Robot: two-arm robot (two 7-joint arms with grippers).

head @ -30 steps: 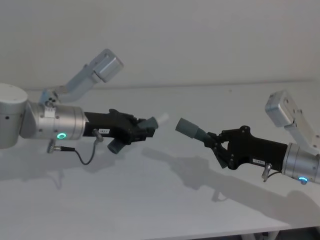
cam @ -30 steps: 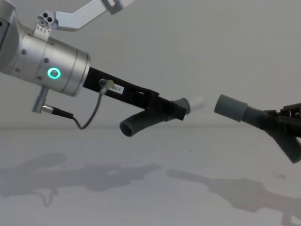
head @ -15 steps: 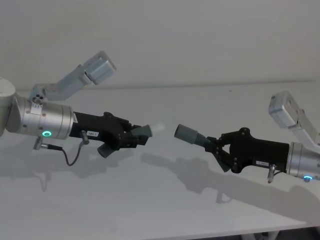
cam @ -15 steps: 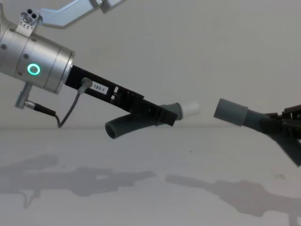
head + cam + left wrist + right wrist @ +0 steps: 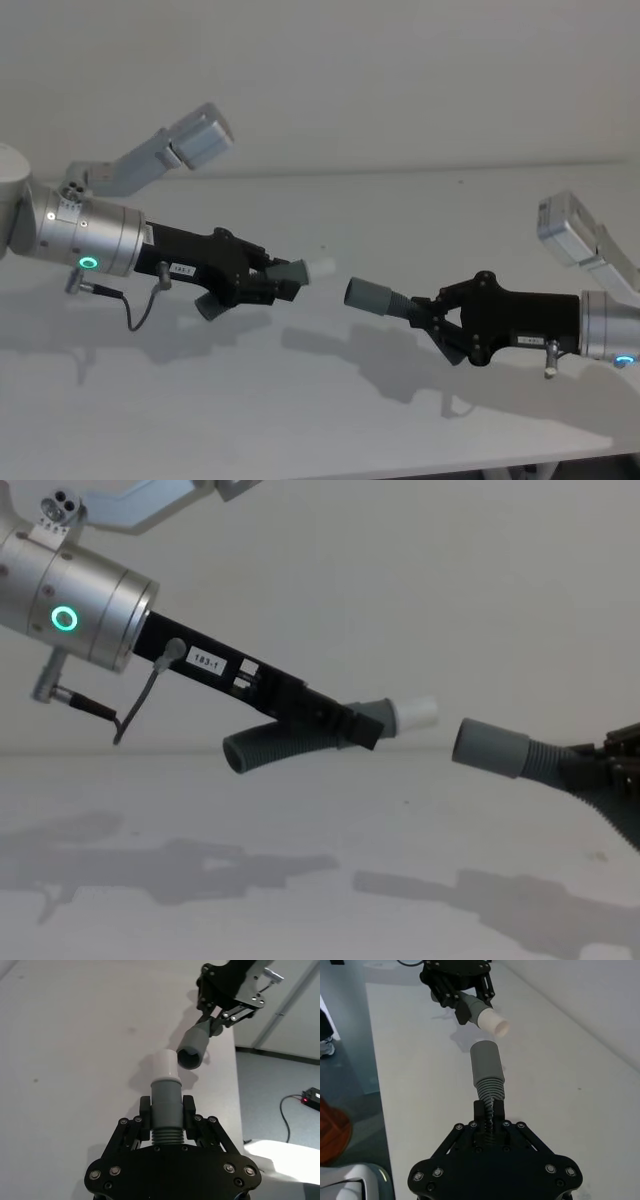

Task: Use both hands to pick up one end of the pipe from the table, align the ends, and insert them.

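Observation:
Both pipe pieces are held in the air above the table (image 5: 300,400). My left gripper (image 5: 275,283) is shut on the smooth part of one dark grey piece (image 5: 165,1105), whose white tube tip (image 5: 320,268) points right. My right gripper (image 5: 425,312) is shut on the ribbed part of the other piece (image 5: 489,1091), whose open grey cuff (image 5: 368,296) points left. In the chest view the white tip (image 5: 415,714) sits slightly higher than the cuff (image 5: 490,746), a small gap apart. In the left wrist view the cuff's mouth (image 5: 192,1047) faces the white tip (image 5: 165,1064), just off line with it.
The bent tail of the left piece (image 5: 262,750) hangs below the left gripper (image 5: 350,725). The table's front edge (image 5: 420,468) runs along the bottom of the head view. Beyond the table's side edge lies floor with a cable (image 5: 290,1110).
The left gripper has moved its white tip rightward towards the cuff. The right gripper has dropped lower with its piece. The gap between the two ends has narrowed.

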